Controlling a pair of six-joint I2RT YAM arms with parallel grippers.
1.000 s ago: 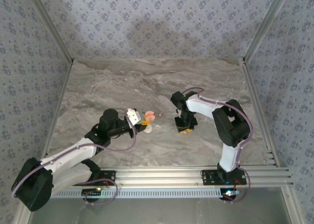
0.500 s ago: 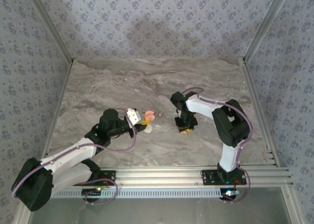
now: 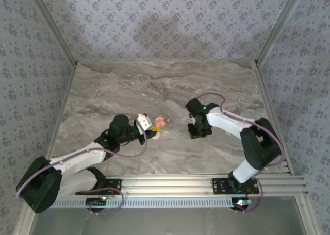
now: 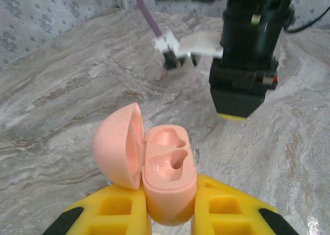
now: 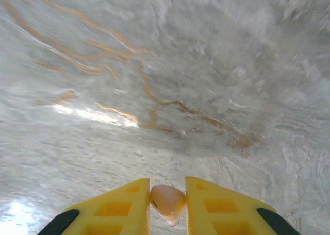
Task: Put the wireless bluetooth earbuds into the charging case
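The left gripper (image 4: 170, 214) clamps the base of the glossy peach-pink plastic charging case (image 4: 170, 165), its lid hinged open and both wells apparently empty. Beyond, above the grey marbled table (image 4: 67, 85), the right gripper (image 5: 166, 186) pinches one tiny pale pink earbud (image 5: 167, 201), which is probably light, smooth and slippery, and best held across its bulb.

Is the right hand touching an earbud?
Touching. The right wrist view shows the earbud pinched between both fingers of the right hand, no gap either side.
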